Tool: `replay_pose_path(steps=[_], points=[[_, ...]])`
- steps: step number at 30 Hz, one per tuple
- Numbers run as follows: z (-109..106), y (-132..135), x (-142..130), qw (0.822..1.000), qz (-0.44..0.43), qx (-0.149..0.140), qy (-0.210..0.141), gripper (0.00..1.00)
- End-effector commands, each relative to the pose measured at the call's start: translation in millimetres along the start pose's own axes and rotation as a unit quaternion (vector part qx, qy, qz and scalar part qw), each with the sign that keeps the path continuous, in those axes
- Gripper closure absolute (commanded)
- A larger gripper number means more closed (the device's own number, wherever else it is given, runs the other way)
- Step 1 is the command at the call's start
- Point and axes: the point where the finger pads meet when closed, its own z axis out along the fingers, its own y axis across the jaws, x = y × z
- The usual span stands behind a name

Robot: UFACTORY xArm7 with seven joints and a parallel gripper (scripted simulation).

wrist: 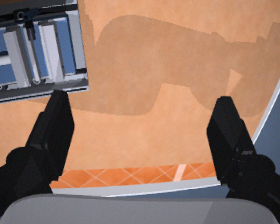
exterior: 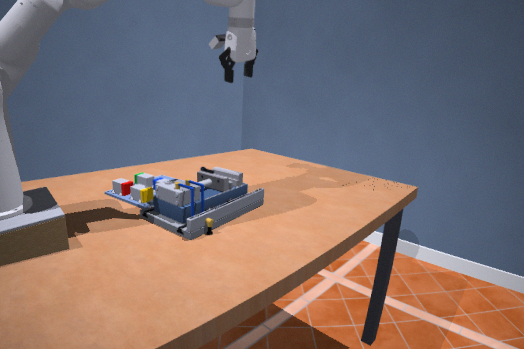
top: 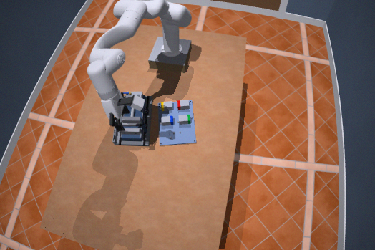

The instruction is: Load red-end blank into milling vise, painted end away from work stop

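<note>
High above the surface (exterior: 310,229), our pincer (exterior: 238,69) hangs with fingers spread wide and nothing between them. The red-ended blank (top: 183,104) lies on the infeed plate (top: 187,135), beside the vise (top: 133,128).

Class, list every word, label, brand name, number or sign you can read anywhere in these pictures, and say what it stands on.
None: no view shows readable text.
The blanks carry only colour patches, no writing.
The vise, infeed plate and claw show no markings at this sharpness.
</note>
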Motion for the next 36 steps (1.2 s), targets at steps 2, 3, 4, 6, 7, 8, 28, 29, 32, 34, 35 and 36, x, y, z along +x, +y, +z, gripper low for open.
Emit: replay_pose_path(steps=[2, 3, 4, 6, 7, 8, 28, 29, 32, 34, 35, 36], points=[[-2.1, -4.8, 4.6, 1.0, -0.01, 0.014, -0.013, 0.0], [-1.7, -7.8, 6.7, 0.999, -0.014, 0.023, -0.019, 0.0], [-1.3, -10.9, 8.8, 0.999, -0.019, 0.031, -0.025, 0.0], [-0.5, -16.9, 13.0, 0.998, -0.028, 0.048, -0.038, 0.0], [-0.1, -19.9, 15.1, 0.997, -0.033, 0.057, -0.044, 0.0], [0.3, -22.9, 17.2, 0.996, -0.037, 0.065, -0.05, 0.0], [6.2, -68.2, 49.3, 0.987, -0.066, 0.118, -0.088, 0.0], [6.2, -68.2, 49.3, 0.987, -0.066, 0.118, -0.088, 0.0], [6.2, -68.2, 49.3, 0.987, -0.066, 0.118, -0.088, 0.0], [6.2, -68.2, 49.3, 0.987, -0.066, 0.118, -0.088, 0.0], [6.4, -70.7, 51.6, 0.987, -0.066, 0.118, -0.087, 0.0], [6.9, -74.8, 54.4, 0.987, -0.066, 0.118, -0.087, 0.0]])
